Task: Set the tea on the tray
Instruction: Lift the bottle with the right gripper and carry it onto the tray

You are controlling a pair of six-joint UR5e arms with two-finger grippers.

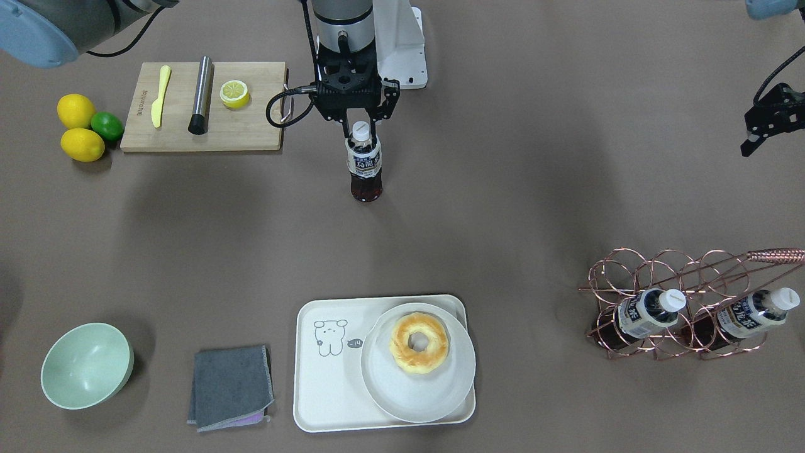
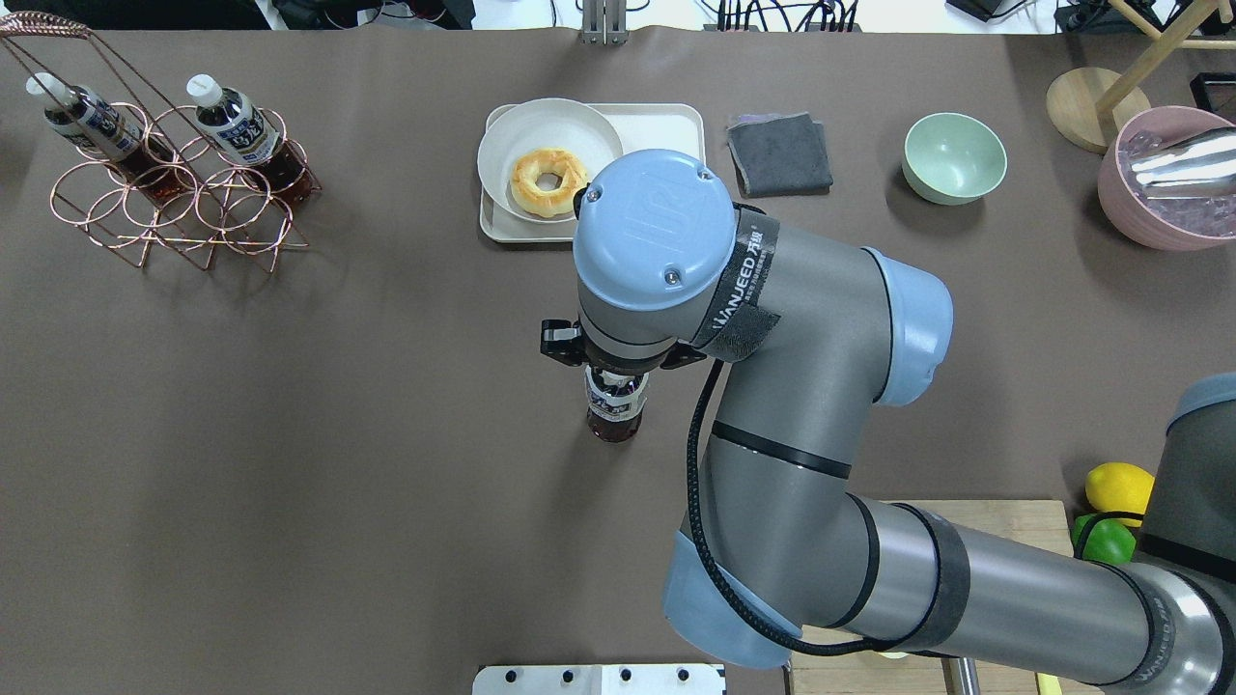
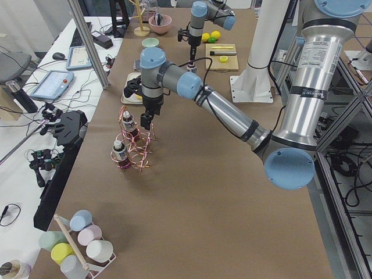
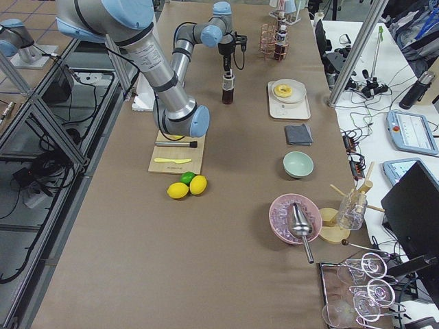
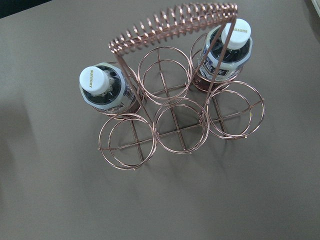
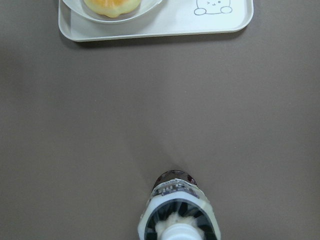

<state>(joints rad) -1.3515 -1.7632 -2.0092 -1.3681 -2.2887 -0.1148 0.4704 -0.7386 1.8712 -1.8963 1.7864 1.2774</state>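
Tea bottle (image 1: 365, 165) pinched at its neck by the right gripper (image 1: 360, 135) — well apart from the cream tray (image 1: 327, 377) — the left gripper (image 1: 756, 135) jaws wide open.

The front-facing view looks steeply down on the brown table (image 1: 503, 220) from across it, facing the robot's base. The overhead view looks forward and down from behind the robot. Both take in the cream rectangular plastic tray (image 1: 314, 402) and the copper wire bottle rack (image 1: 688, 301). The side views look along the table from opposite ends, far off. The left wrist view sits close above the rack; the right wrist view looks past a small clear plastic tea bottle (image 6: 177, 207) toward the tray.
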